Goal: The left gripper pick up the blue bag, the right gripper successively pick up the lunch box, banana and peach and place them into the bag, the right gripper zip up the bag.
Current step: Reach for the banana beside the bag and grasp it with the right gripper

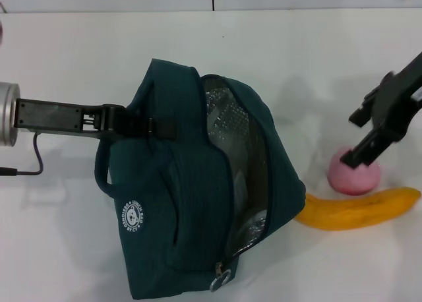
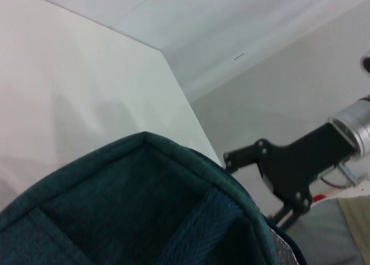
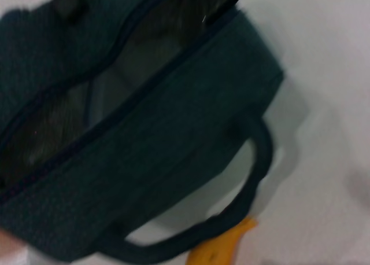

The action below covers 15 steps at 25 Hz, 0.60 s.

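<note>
On the left of the head view we see the left gripper (image 1: 135, 125) reaching in from the left edge on its silver-and-black arm; its black fingers are closed on the side fabric of the blue bag (image 1: 178, 203), past the handle, holding the bag steady; the bag sits in the middle of the white table (image 1: 72, 51), its round white logo (image 1: 132, 216) facing the near left and a ring zip pull (image 1: 221, 280) hanging at its near end; its mouth gapes toward the right, showing the silver foil lining (image 1: 234, 137); we cannot make out from the head view what lies inside, and in the right wrist view the interior is dark and blurred, so we leave the lunch box unplaced; the left wrist view shows only the bag's teal fabric edge (image 2: 144, 201) close up, with the other arm farther off; to the right of the bag lies the banana (image 1: 359, 210), its left tip touching or tucked just under the bag's right side, its length running off to the right along the table; just beyond it, on the far side, sits the pink peach (image 1: 355, 173), touching or nearly touching the banana; above the peach hangs the right gripper (image 1: 369, 137), coming in from the right edge, its black fingers wide apart and empty, the lower tip overlapping the peach's top in our view; whether it touches the peach we cannot tell.
</note>
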{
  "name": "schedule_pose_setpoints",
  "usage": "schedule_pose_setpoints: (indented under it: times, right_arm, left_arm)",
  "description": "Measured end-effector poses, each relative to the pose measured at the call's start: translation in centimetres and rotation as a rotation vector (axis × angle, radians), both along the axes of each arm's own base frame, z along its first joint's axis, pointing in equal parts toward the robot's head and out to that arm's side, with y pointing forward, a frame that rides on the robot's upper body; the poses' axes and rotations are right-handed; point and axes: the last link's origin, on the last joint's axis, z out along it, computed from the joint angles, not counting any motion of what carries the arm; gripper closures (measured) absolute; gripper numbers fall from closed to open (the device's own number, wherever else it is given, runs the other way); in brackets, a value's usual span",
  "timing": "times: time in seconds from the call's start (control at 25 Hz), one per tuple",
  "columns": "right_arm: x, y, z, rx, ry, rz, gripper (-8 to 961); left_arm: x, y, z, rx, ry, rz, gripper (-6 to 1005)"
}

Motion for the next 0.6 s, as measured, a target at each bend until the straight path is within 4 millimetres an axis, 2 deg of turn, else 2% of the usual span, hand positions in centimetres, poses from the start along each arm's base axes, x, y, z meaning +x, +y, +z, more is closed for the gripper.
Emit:
schedule_pose_setpoints:
  times: [0.08,0.24,0.6]
  right_arm:
    - [-0.9,-0.5,-1.5,-0.037,-0.064,0.037,81]
    - [-1.0,-1.2,-4.2,-0.077,-0.166,0.093,82]
    - [-0.4,-2.6,-7.4,-0.146,-0.234,0.162,83]
  left_arm:
    - [0.0,0.0,0.0,0.001,-0.001,0.0,959]
    - [0.1,0.1,0.0,0.005,-0.002,0.001,959]
    - [0.1,0.1,-0.4,-0.006,-0.013,0.007,959]
